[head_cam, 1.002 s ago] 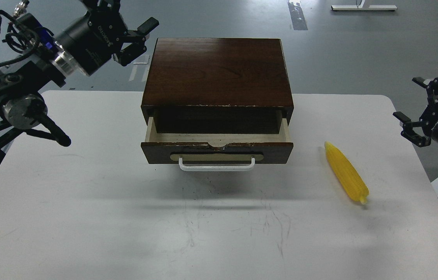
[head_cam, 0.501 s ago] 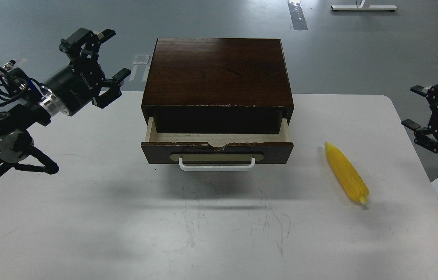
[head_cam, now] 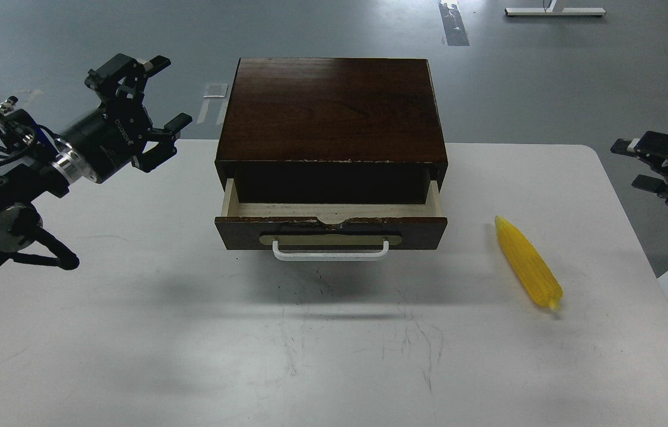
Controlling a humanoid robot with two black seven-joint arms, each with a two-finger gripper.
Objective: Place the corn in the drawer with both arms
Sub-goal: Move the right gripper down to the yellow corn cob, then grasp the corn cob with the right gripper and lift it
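Corn [head_cam: 528, 263] on table [head_cam: 132, 332], apart from drawer [head_cam: 331, 224]; hands seemingly clear.

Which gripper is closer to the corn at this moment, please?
Right. The right gripper hangs past the table's right edge, up and to the right of the corn. The left gripper is far across, beyond the wooden box.

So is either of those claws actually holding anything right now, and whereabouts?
No, nothing is held. The left gripper and the right gripper are both open and empty. The corn lies untouched on the table.
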